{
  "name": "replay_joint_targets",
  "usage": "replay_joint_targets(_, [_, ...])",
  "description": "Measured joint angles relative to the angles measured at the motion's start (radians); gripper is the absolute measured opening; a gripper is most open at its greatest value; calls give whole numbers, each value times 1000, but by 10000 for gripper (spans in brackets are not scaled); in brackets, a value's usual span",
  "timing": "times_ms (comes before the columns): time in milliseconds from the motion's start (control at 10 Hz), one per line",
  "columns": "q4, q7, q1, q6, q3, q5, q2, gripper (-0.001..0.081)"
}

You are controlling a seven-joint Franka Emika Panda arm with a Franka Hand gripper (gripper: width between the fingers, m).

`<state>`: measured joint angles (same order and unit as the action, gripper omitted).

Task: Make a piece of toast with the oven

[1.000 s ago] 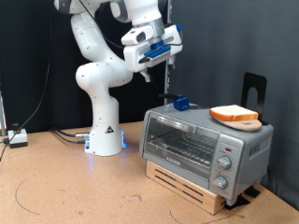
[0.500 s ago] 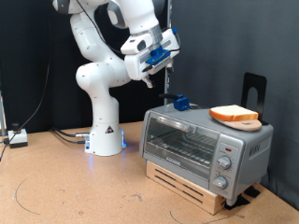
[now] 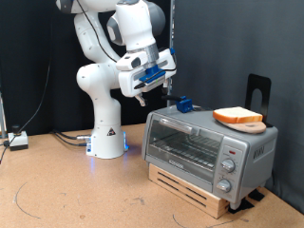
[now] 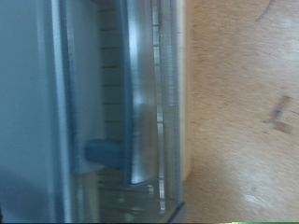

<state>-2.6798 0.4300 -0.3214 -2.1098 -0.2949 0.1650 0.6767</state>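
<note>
In the exterior view the boxy silver-grey oven (image 3: 211, 150) sits on a slatted wooden stand (image 3: 195, 186) near the counter's right edge, its glass door shut, wire rack dim behind it, two round knobs down the right panel. The toast (image 3: 237, 117), a thick pale slice with orange-brown crust, lies flat on a round light board (image 3: 249, 125) on the oven's roof, long axis running left to right. The gripper (image 3: 152, 79) hangs in the air above the oven's left end, touching nothing; its fingers are spread. The wrist view is blurred: the oven's shiny metal handle (image 4: 140, 93) and glass door edge (image 4: 173, 112) run lengthwise beside the speckled tan counter (image 4: 243, 112), the fingers out of sight
</note>
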Motion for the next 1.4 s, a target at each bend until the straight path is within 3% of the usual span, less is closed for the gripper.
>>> replay_joint_targets(300, [-32,-72,-14,14,-43,28,-3,804])
replay_joint_targets(800, [-109,-75,-14,-136,-45,12,-80,804])
replay_joint_targets(1100, [-111,-102,-17,-196,-45,11,-146,804])
replay_joint_targets(1400, [-107,-120,-19,-201,-46,19,-153,804])
